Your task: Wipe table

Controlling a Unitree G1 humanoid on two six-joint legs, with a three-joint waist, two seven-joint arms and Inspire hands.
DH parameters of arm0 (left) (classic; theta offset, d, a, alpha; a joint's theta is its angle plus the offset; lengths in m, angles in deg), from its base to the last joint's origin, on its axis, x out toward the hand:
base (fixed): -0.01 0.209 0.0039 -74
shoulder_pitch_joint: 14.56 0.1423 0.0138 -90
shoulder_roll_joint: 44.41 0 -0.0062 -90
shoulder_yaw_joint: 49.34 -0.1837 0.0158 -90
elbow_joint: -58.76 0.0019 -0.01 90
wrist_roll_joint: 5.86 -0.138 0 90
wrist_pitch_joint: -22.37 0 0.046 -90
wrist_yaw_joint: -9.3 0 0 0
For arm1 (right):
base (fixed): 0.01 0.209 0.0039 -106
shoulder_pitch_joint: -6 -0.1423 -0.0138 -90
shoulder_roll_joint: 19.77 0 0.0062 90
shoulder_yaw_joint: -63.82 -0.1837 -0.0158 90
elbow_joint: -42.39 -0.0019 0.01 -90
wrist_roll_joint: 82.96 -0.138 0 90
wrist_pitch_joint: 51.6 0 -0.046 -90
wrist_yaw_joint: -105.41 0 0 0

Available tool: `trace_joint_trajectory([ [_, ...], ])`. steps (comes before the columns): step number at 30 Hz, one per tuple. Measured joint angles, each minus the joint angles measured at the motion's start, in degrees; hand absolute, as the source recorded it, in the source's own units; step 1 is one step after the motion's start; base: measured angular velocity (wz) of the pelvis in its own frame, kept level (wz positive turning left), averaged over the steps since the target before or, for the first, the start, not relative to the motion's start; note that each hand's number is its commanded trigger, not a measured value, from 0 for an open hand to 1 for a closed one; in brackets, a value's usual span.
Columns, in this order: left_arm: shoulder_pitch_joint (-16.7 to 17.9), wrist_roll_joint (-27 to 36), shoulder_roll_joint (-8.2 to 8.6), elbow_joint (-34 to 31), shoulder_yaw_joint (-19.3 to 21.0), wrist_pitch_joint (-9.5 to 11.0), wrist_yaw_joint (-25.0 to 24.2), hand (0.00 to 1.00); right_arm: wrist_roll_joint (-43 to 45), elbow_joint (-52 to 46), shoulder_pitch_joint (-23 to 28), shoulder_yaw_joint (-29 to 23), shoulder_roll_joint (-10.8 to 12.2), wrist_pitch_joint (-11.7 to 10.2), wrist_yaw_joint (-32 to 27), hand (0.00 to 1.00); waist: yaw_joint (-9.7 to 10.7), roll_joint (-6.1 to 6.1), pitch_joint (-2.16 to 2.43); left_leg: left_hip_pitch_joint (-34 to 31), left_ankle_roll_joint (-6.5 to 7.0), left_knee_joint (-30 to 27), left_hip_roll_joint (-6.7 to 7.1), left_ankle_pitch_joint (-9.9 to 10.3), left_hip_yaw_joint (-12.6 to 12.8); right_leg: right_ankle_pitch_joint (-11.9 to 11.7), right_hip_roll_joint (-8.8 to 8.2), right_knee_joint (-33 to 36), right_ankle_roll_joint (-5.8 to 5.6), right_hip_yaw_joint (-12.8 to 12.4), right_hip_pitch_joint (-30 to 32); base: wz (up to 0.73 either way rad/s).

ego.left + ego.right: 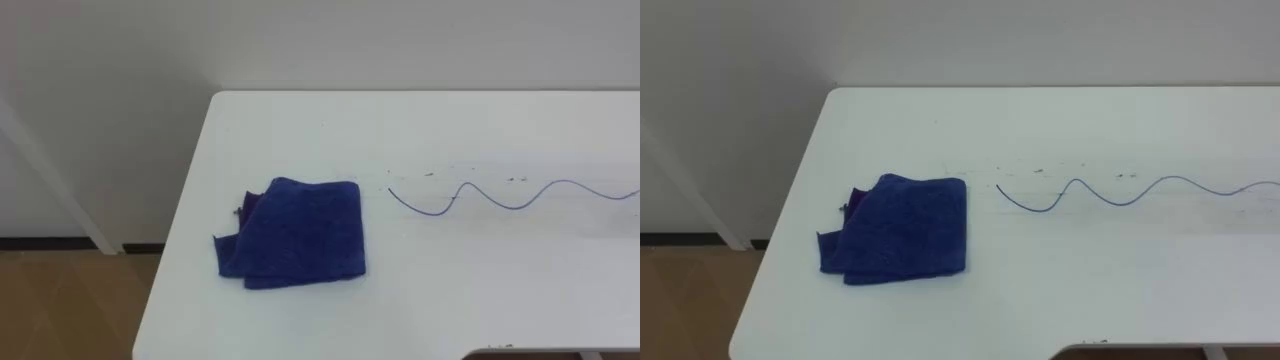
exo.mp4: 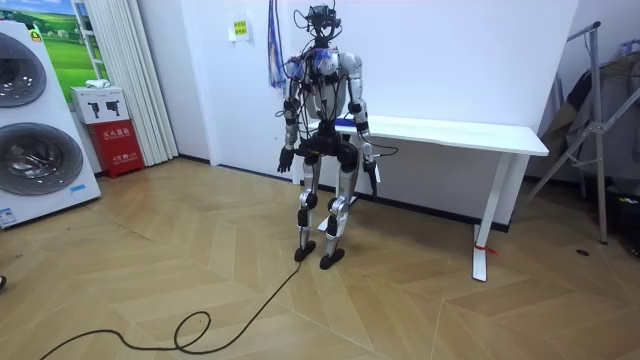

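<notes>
In the left eye view a blue cloth (image 1: 297, 232) lies folded on the white tabletop (image 1: 480, 290), near its left end. No hand touches it. A wavy blue line (image 1: 500, 196) runs over the tabletop from just beside the cloth toward the right. A few small dark specks (image 1: 430, 173) sit near the line. I think the wiping is not yet begun: the line and the specks are all there, and the cloth must be picked up first. I see no writing on the cloth or the tabletop.

The right eye view shows the same: the cloth lies flat and the line is whole.

In the room view the robot stands upright at the tabletop's end on the room view's left. Its left hand (image 2: 285, 160) and right hand (image 2: 373, 182) hang at its sides, holding nothing. The fingers of the hand on the room view's left are apart; I cannot tell if those of the other hand are apart or together. A small sign (image 2: 240, 28) hangs on the wall, and a red box (image 2: 120, 150) has a white box on top. Their print is too small to read.
</notes>
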State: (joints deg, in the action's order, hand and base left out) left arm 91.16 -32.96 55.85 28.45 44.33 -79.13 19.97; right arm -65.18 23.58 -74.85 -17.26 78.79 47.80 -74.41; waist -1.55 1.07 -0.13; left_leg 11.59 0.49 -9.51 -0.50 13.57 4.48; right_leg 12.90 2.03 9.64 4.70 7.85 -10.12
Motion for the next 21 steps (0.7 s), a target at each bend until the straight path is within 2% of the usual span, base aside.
trace_joint_trajectory([
  [11,-1.22,0.27,0.00,0.68,0.09,0.57,0.06,0.00,-1.68,0.45,-1.19,-0.09,-0.02,-0.75,-0.02,0.00,-0.20,0.00,-0.19,-0.06,0.00,0.04,0.02,0.00,-0.05,0.05,-0.02,-0.12,-0.06,0.01,0.09,0.00],
  [17,-1.31,0.29,0.01,1.53,0.16,0.22,0.05,0.00,-4.44,0.55,-1.70,-0.17,-0.02,-0.57,-0.06,0.00,-0.29,0.04,-0.20,-0.11,0.00,0.07,0.09,0.00,-0.10,0.06,-0.03,-0.09,-0.08,-0.10,0.15,0.00],
  [21,-0.77,0.53,0.10,1.67,0.88,-0.28,-0.09,0.00,-11.28,2.65,-1.55,-2.17,0.02,-0.50,-2.23,0.00,-0.25,0.15,-0.06,-0.22,0.00,0.07,0.10,0.00,-0.12,0.09,-0.01,0.01,-0.10,-0.49,0.70,-0.04],
])
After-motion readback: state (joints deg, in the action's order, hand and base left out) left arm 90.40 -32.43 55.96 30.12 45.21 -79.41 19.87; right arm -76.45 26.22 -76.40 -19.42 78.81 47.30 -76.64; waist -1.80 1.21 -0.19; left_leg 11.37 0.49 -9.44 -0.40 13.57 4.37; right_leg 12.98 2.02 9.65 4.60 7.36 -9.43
